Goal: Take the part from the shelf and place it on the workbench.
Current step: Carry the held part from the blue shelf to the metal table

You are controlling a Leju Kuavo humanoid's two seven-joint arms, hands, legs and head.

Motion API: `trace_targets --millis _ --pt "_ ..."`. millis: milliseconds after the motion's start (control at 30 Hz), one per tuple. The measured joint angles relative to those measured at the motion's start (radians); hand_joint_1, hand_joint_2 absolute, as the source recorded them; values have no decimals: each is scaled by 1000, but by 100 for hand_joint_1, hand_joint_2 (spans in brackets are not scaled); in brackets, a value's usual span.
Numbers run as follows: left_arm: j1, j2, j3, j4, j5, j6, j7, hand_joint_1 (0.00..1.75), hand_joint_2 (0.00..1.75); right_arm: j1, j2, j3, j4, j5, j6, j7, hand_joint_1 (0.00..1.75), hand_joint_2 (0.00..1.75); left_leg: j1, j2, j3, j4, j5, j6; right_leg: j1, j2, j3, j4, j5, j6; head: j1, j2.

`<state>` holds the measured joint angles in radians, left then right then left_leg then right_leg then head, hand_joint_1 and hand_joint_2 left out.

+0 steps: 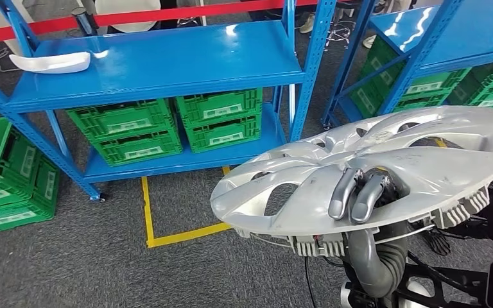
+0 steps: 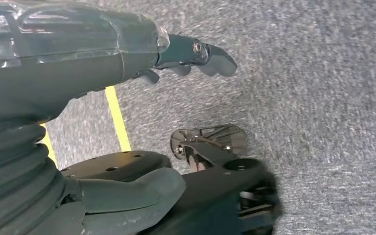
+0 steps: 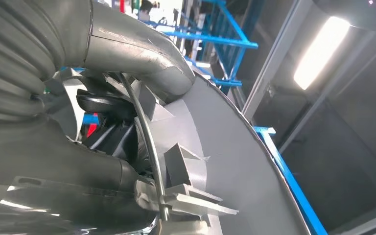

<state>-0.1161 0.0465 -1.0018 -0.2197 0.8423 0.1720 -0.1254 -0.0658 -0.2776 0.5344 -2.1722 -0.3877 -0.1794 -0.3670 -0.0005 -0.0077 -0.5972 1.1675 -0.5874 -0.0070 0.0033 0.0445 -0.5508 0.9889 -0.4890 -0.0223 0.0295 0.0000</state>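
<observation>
The part is a large silver hubcap (image 1: 423, 154), held flat in front of me at the lower right of the head view. My right hand (image 1: 358, 196) grips its near rim, with fingers curled over the top face and the thumb underneath. From the right wrist view, the hubcap's ribbed underside (image 3: 235, 161) and its wire ring lie against my right hand (image 3: 127, 49). My left hand (image 2: 78, 63) hangs over the grey carpet with its fingers (image 2: 210, 58) apart and nothing in them.
A blue shelf (image 1: 167, 61) stands ahead, with a white moulded part (image 1: 51, 62) on its top deck and green crates (image 1: 167, 125) below. A second blue shelf (image 1: 423, 32) is at right, more green crates (image 1: 13, 173) at left. Yellow floor tape (image 1: 167, 234) marks the carpet.
</observation>
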Motion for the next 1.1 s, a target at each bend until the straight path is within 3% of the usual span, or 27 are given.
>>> trace_targets --millis 67,100,167,233,300,367,400,433,500,567,633,667,700,767,833,900,933,967,1000,1067,1100 --pt "-3 1 0 0 0 0 0 0 175 1 0 0 0 11 -4 0 175 175 -1 -7 53 -117 45 8 3 10 -7 12 -3 6 -6 0" --pt "-5 1 0 0 0 1 0 0 175 3 0 0 -1 26 -10 0 175 175 -1 -11 64 -145 50 12 4 13 -11 15 -4 11 -7 0" --pt "-7 1 0 0 1 2 0 0 175 6 0 -1 -4 74 -29 1 175 175 -1 -14 62 -156 50 21 4 12 -18 17 0 21 -7 0" --pt "-6 1 0 0 3 3 0 0 175 8 0 -1 -10 121 -45 6 175 175 3 -15 60 -162 60 32 4 -2 -27 33 -17 33 -4 0" --pt "-5 1 0 0 4 4 0 0 175 8 -1 -1 -16 147 -55 12 175 175 7 -14 58 -165 66 38 0 -25 -61 118 -76 46 6 0" --pt "-2 1 0 0 5 4 0 0 175 9 -1 0 -18 159 -62 17 175 175 7 -13 54 -165 67 40 -6 -37 -114 250 -141 56 17 0" --pt "0 1 0 0 6 4 0 0 175 10 -1 0 -18 165 -64 20 175 175 7 -13 53 -165 68 39 -8 -39 -130 292 -153 59 21 0" --pt "2 1 0 0 6 4 0 0 175 10 -1 0 -19 172 -67 22 175 175 7 -15 53 -165 69 38 -10 -39 -129 297 -144 61 24 0" --pt "1 0 0 0 7 4 0 0 175 11 -1 1 -24 182 -71 26 175 175 7 -26 55 -164 69 35 -14 -24 -74 192 -76 59 29 0" --pt "-3 -1 0 0 7 4 0 0 175 12 -1 2 -32 190 -74 30 175 175 7 -44 49 -163 71 27 -18 26 -8 61 -25 51 29 0" --pt "-9 -2 0 0 7 4 0 0 175 14 -1 3 -39 194 -76 34 175 175 10 -68 33 -161 79 11 -19 45 11 12 -23 42 27 0" --pt "-10 -2 0 0 7 4 0 0 175 15 -1 4 -41 195 -77 35 175 175 13 -83 27 -161 84 3 -18 31 11 6 -23 38 27 0" --pt "-10 -2 0 0 7 4 0 0 175 15 -1 5 -42 196 -78 37 175 175 14 -81 22 -160 85 -4 -18 14 11 2 -22 33 27 0" --pt "-9 -1 0 0 7 4 0 0 175 14 -1 6 -45 197 -78 38 175 175 11 -36 1 -123 60 -14 -18 -20 16 -7 -17 21 20 0" --pt "-9 0 0 0 7 3 1 0 175 14 -2 6 -49 198 -78 39 175 175 11 12 -52 -14 -1 -21 -15 -51 18 -10 -16 14 9 0" --pt "-7 0 0 0 7 2 3 0 175 14 -2 6 -50 198 -78 39 175 175 12 15 -105 101 -42 -25 -11 -80 17 -8 -18 10 2 0" --pt "-6 0 0 0 7 2 4 0 175 15 -2 6 -50 198 -78 39 175 175 12 14 -111 116 -37 -25 -9 -93 16 -7 -19 9 -1 0" --pt "-5 0 0 0 7 2 5 0 175 14 -2 6 -50 198 -78 39 175 175 11 16 -97 92 -15 -23 -7 -105 16 -5 -20 9 -2 0" --pt "-4 0 0 0 7 2 5 0 175 14 -2 6 -50 198 -78 39 175 175 9 28 -64 32 18 -18 -5 -115 17 -3 -21 9 -4 0" --pt "-5 1 0 0 7 2 6 0 175 14 -2 6 -50 198 -78 39 175 175 -1 81 5 -98 65 -3 1 -132 18 1 -25 13 -6 0" --pt "-6 2 0 0 7 2 5 0 175 14 -2 6 -51 198 -77 39 175 175 -7 101 23 -138 75 5 4 -141 18 2 -27 16 -7 0"
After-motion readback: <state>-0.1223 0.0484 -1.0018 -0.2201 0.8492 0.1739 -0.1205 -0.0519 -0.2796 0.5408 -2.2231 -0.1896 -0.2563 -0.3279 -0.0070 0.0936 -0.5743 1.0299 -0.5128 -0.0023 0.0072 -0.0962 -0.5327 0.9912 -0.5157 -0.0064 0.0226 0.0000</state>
